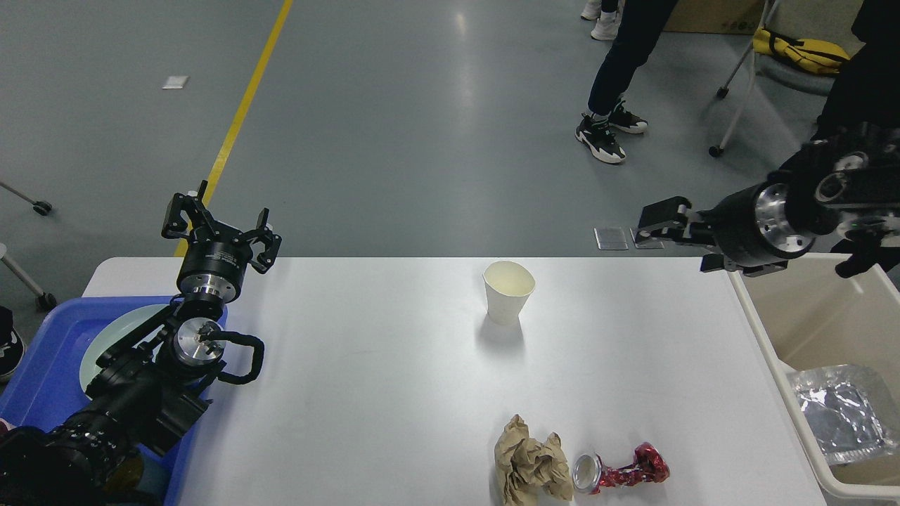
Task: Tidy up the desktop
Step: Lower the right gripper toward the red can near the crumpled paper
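The white desktop (394, 365) carries an upright paper cup (508, 292) at the back middle. A crumpled brown paper (531, 469) and a crushed red can (622, 472) lie side by side near the front edge. My left gripper (219, 219) stands open and empty above the table's back left corner, pointing away from me. My right gripper (652, 223) reaches in from the right over the back right corner. It points left, looks open and holds nothing. It is well right of the cup and not touching it.
A beige bin (770, 351) stands against the table's right edge with a crushed clear plastic bottle (840, 414) inside. A blue tray (39, 383) holding a pale green plate (105, 337) sits at the left, under my left arm. People's legs and a chair are on the floor behind.
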